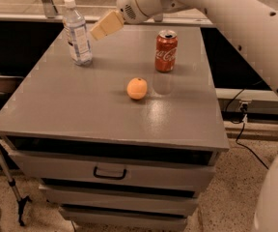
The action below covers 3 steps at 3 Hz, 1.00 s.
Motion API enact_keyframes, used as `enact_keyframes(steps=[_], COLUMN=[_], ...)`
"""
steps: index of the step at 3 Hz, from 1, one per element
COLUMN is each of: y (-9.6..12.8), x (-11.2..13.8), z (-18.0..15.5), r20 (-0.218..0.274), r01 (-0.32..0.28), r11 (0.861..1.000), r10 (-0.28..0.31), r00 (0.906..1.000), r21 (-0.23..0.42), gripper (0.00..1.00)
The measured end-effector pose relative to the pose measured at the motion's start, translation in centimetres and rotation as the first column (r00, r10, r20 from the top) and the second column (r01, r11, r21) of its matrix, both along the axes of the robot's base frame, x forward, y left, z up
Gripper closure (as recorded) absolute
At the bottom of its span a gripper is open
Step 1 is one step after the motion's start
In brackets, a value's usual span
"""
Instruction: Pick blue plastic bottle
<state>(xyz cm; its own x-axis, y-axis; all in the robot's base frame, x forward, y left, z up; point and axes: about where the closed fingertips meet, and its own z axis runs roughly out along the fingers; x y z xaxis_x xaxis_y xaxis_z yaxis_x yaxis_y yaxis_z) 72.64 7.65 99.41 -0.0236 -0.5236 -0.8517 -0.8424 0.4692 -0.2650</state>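
The blue plastic bottle [77, 33] stands upright at the back left of the grey cabinet top [95, 110]; it is clear with a white cap and a white-blue label. My gripper [106, 26] hangs above the back of the top, just right of the bottle at label height, with a small gap between them. Its cream-coloured fingers point left toward the bottle. The white arm reaches in from the upper right.
A red Coca-Cola can [166, 50] stands at the back right of the top. An orange [137, 88] lies near the middle. The cabinet has drawers with a black handle [110, 173]. A tripod leg [6, 178] stands at lower left. Cables [245, 129] run at right.
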Motion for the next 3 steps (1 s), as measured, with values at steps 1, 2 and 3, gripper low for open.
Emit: enact_keyframes(steps=[1, 2, 3], y=[0.0, 0.4, 1.4], x=[0.0, 0.2, 1.2], z=[0.0, -0.2, -1.0], r20=[0.000, -0.018, -0.048], r01=[0.000, -0.008, 0.013], r11=[1.000, 1.000, 0.999], r10=[0.000, 0.008, -0.015], r00=[1.0000, 0.9998, 0.9988], r21=[0.000, -0.024, -0.040], gripper=[0.00, 0.00, 0.00])
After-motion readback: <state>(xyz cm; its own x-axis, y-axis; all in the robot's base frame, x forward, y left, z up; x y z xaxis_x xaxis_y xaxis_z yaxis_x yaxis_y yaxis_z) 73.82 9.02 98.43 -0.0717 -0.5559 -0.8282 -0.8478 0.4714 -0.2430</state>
